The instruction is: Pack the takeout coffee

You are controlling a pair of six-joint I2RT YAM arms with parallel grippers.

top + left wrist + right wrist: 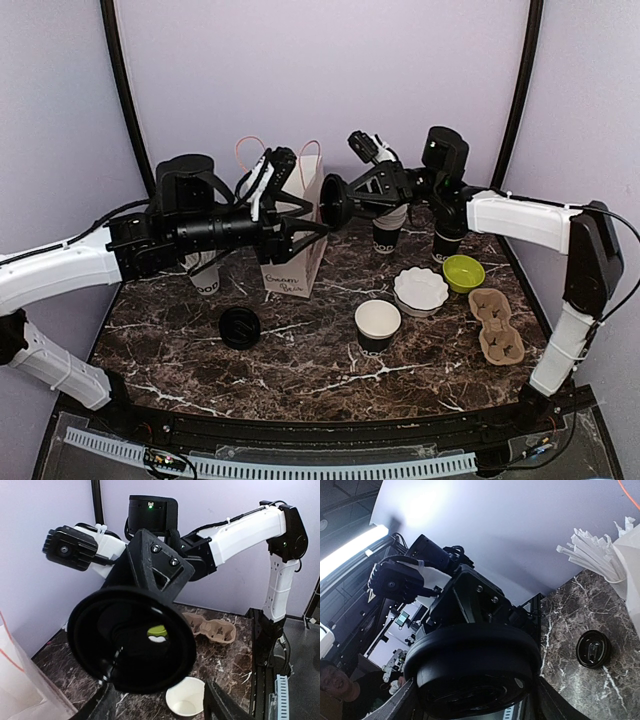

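My right gripper [341, 203] is shut on a black plastic lid [332, 203] and holds it on edge in the air beside the top of the white paper bag [297, 262]. The lid fills the right wrist view [475, 665] between my fingers. My left gripper [318, 223] is open, just left of the lid and facing its hollow underside [132, 640]. Two black paper cups with white lettering [387, 238] [449, 243] stand behind, their tops hidden by the right arm. A lidless black cup with white lining [377, 322] stands in front.
A second black lid [240, 327] lies on the marble table, front left. A white scalloped bowl [420, 290], a green bowl [463, 272] and a cardboard cup carrier [497, 325] sit at the right. A cup of white sticks [590, 550] stands left of the bag.
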